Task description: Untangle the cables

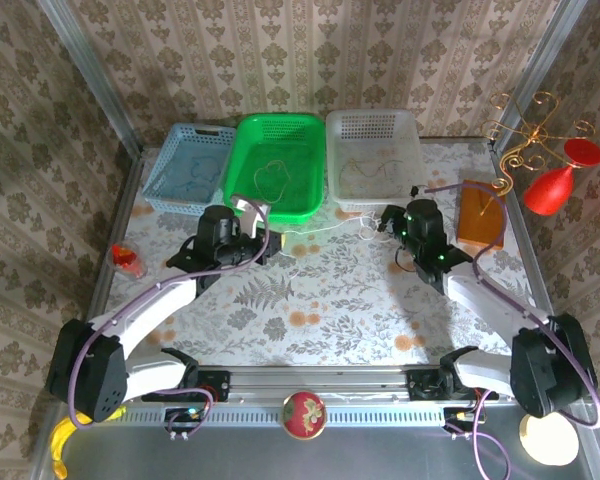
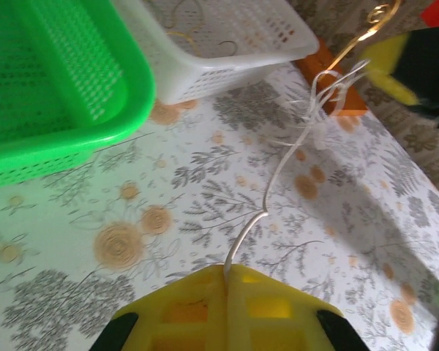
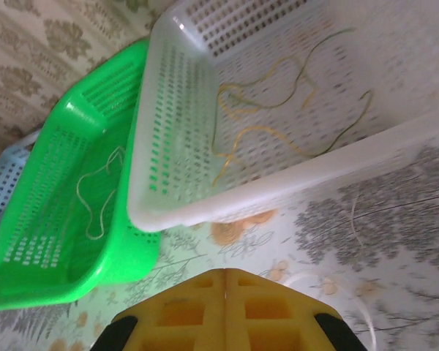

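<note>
A whitish cable point(image 1: 320, 233) stretches across the flowered table between my two grippers. My left gripper point(image 2: 227, 269) is shut on one end of it; the cable point(image 2: 278, 172) rises from the yellow fingertips to a knotted tangle point(image 2: 328, 88). My right gripper point(image 3: 225, 272) is shut in front of the white basket point(image 3: 168, 110). Nothing shows between its fingers, and a whitish loop point(image 3: 355, 303) lies just to their right. In the top view it point(image 1: 384, 222) sits at the tangled end. A yellowish-tan cable point(image 3: 278, 121) lies in the white basket, and a pale one point(image 3: 99, 194) in the green basket point(image 3: 51, 241).
A blue basket point(image 1: 190, 165) holding a blue cord stands left of the green one. At the right an orange block point(image 1: 480, 212) carries a gold wire stand with red glasses point(image 1: 565, 175). A small red object point(image 1: 128, 260) sits by the left edge.
</note>
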